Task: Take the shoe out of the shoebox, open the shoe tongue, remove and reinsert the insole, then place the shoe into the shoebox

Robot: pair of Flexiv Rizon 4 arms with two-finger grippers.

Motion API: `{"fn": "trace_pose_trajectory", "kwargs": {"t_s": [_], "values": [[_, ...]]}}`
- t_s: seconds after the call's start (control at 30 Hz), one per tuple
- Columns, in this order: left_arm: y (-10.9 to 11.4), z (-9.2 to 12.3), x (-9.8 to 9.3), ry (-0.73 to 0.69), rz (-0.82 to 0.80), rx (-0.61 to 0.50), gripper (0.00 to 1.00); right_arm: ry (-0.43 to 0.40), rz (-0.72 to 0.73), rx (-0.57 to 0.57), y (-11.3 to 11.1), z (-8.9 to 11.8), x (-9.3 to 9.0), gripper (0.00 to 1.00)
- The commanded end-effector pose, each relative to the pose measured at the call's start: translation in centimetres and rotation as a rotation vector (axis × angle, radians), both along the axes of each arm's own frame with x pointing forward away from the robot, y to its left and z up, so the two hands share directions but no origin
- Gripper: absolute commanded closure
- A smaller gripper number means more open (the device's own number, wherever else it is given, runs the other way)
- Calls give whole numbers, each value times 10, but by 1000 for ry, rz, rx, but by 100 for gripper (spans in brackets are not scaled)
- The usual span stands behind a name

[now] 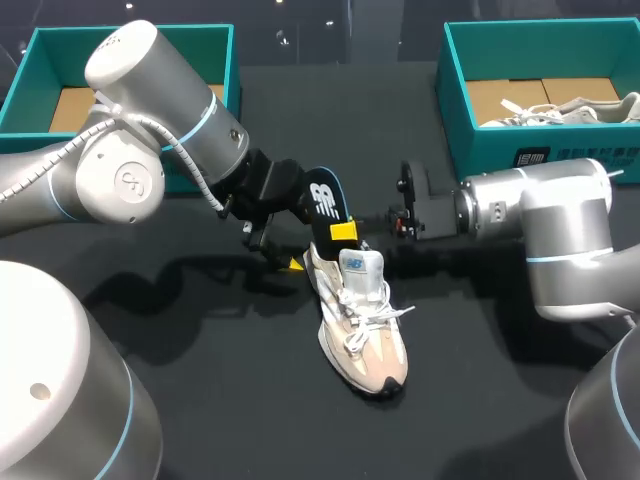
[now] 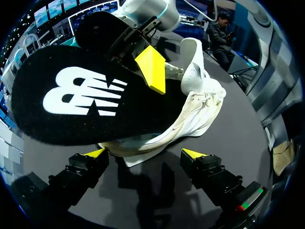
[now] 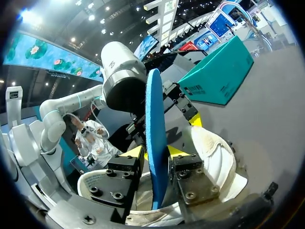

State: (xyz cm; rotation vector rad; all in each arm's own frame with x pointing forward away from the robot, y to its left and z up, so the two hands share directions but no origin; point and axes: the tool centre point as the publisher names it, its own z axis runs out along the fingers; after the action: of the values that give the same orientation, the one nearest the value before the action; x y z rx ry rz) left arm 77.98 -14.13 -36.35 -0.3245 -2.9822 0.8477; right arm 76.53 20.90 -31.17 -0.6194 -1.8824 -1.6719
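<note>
Shoe (image 1: pixel 362 325) sits lower centre on the table (image 1: pixel 230 390), toe nearest the camera. Right gripper (image 3: pixel 157 152) is part open around the insole (image 1: pixel 325 205), which stands over the heel, I'd guess to feed it in. Left gripper (image 2: pixel 144 153) hangs spread wide by the heel. The insole has a white logo. Shoebox (image 1: pixel 560 155) upper right, label too small to read.
</note>
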Motion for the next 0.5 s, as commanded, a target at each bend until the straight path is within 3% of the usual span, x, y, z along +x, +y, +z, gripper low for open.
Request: {"fn": "trace_pose_trajectory", "kwargs": {"t_s": [0.03,0.13,0.17,0.2,0.33,0.5], "values": [[1,0,-1,-2,0,0,0,2,33,-21,4,3,9,75],[1,0,-1,-2,0,0,0,7,42,-25,5,1,13,79],[1,0,-1,-2,0,0,0,12,45,-24,6,0,15,85],[1,0,-1,-2,0,0,0,15,47,-24,6,-1,16,98],[1,0,-1,-2,0,0,0,42,46,-16,3,-10,19,100],[1,0,-1,-2,0,0,0,87,29,-3,-3,-22,10,100]]}}
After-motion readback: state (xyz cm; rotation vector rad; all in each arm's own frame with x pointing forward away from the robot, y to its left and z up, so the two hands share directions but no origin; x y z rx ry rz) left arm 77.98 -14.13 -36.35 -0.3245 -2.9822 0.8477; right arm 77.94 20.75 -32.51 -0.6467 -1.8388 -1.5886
